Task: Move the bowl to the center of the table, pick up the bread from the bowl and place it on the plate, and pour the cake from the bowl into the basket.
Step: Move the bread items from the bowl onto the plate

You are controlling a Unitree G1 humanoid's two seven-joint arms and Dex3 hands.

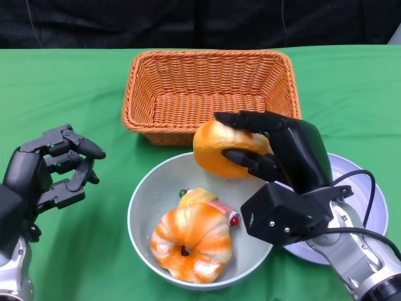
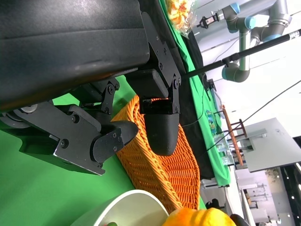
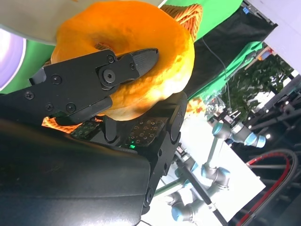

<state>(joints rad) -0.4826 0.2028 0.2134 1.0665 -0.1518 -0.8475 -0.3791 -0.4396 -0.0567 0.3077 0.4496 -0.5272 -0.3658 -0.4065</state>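
My right hand grips an orange bread roll and holds it lifted over the far rim of the pale bowl. The right wrist view shows the same bread pinched between black fingers. Inside the bowl lie a glazed ring-shaped bread and a small cake with berries. A white plate sits to the right, partly hidden under my right forearm. The wicker basket stands behind the bowl. My left hand hovers left of the bowl, fingers apart and holding nothing.
Green cloth covers the table, and a black curtain hangs behind it. In the left wrist view the basket and the bowl rim lie beyond my left fingers. Robot arms stand off the table.
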